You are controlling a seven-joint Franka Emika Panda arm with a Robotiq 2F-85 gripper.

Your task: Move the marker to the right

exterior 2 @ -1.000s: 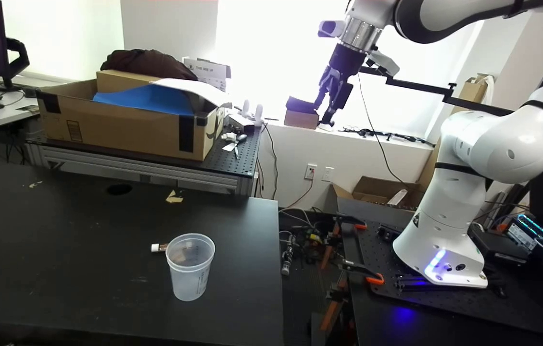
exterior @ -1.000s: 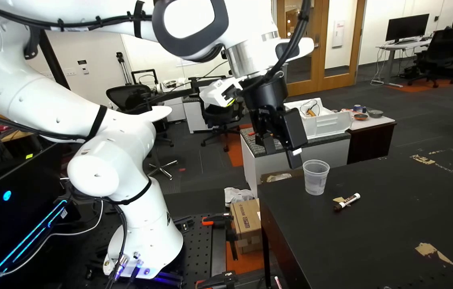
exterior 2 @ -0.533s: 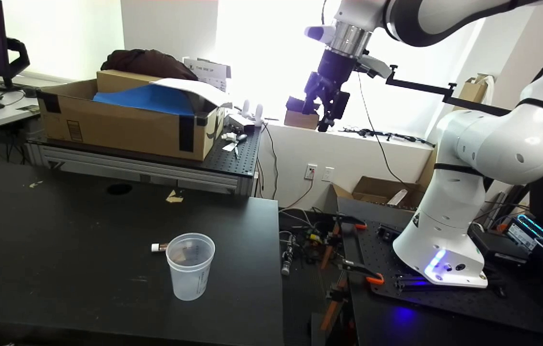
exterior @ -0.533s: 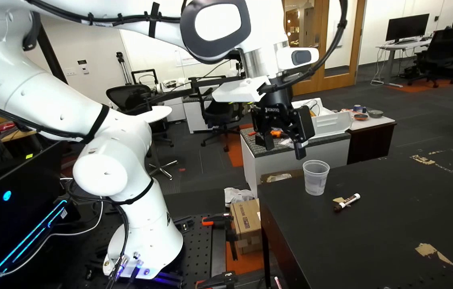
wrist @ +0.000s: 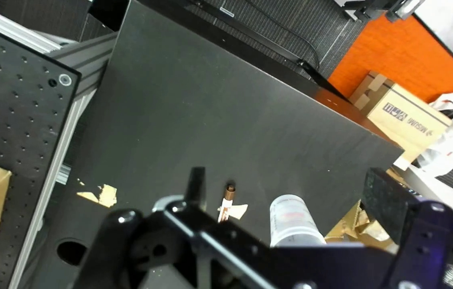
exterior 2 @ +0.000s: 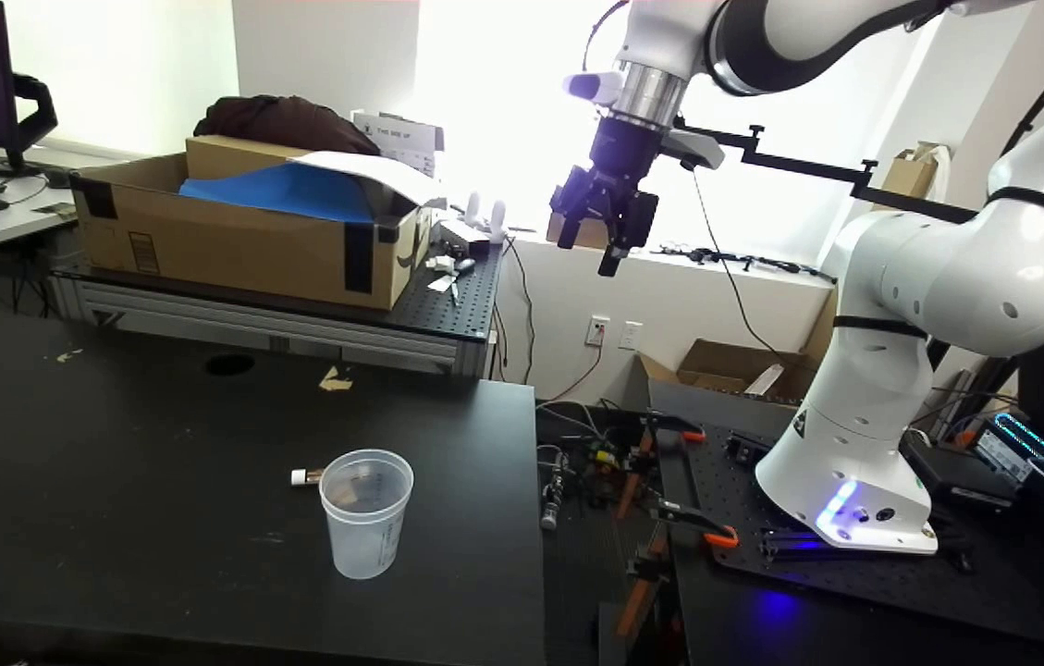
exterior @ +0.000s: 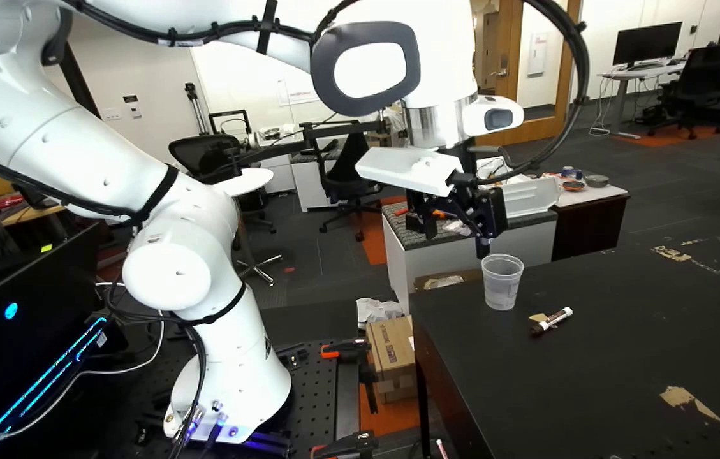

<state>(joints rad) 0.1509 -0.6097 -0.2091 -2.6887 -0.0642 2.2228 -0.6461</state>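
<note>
The marker (exterior: 551, 320) is a slim stick with a brown end and a white end. It lies on the black table over a tan patch. In an exterior view its white end (exterior 2: 304, 476) shows beside the translucent cup, which hides the rest. In the wrist view the marker (wrist: 226, 204) is near the left finger, its lower end hidden by the gripper. The upright plastic cup (exterior: 502, 282) stands close to the marker; it also shows in the wrist view (wrist: 291, 216). My gripper (exterior: 455, 238) is open and empty, high up, outside the table edge in an exterior view (exterior 2: 588, 252).
The black table (exterior: 589, 382) has tan tape patches (exterior: 688, 401) and a round hole (exterior 2: 229, 364). A perforated bench with a large cardboard box (exterior 2: 244, 231) stands beside it. A gap with clamps (exterior 2: 693, 518) separates the table from the robot's base.
The gripper has turned more upright and moved toward the table, rightward in one exterior picture and leftward and lower in the opposite one. The marker and cup have not moved.
</note>
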